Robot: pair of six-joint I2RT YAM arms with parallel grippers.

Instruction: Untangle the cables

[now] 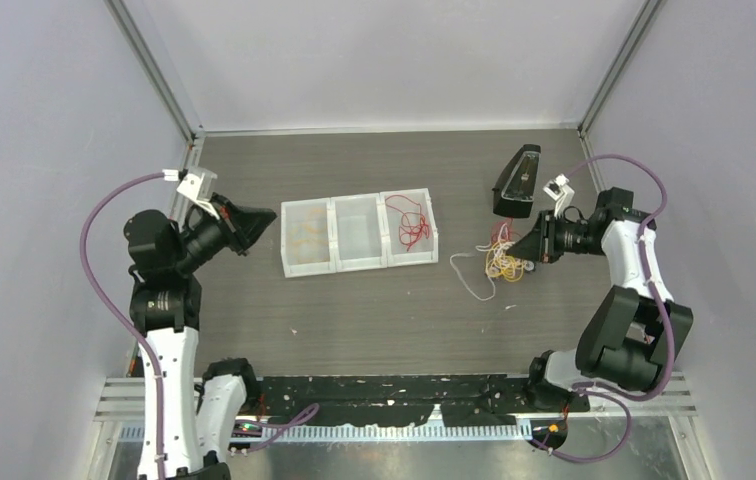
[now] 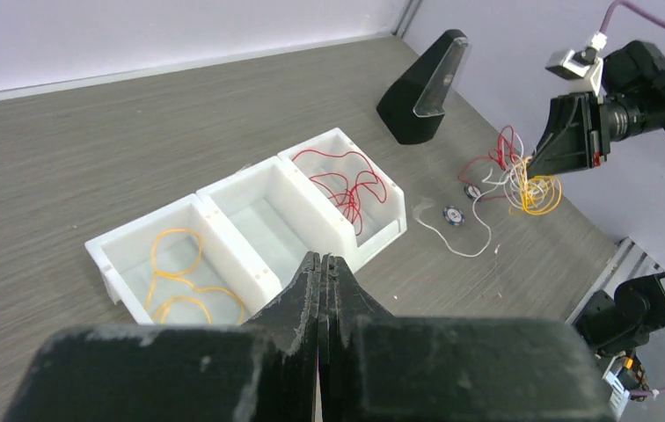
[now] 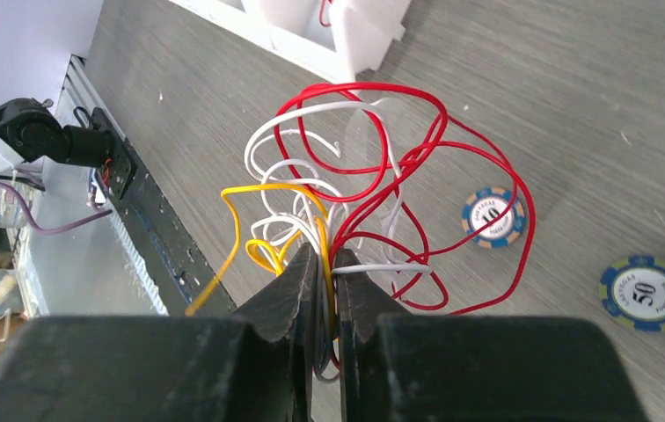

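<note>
The right gripper [image 3: 327, 264] is clenched on yellow and white strands of the cables [image 3: 347, 173], which hang tangled above the counter [image 1: 354, 310] to the right of the tray [image 2: 232, 242]. A slow lift would likely let one strand slide free. Only its own wrist view shows which strands are pinched. The left wrist view shows the left gripper [image 2: 321, 264] clenched on nothing.

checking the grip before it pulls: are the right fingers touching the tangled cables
Touching. The right wrist view shows the right fingers closed on the tangled cables, with several of the wires pinched between them.
</note>
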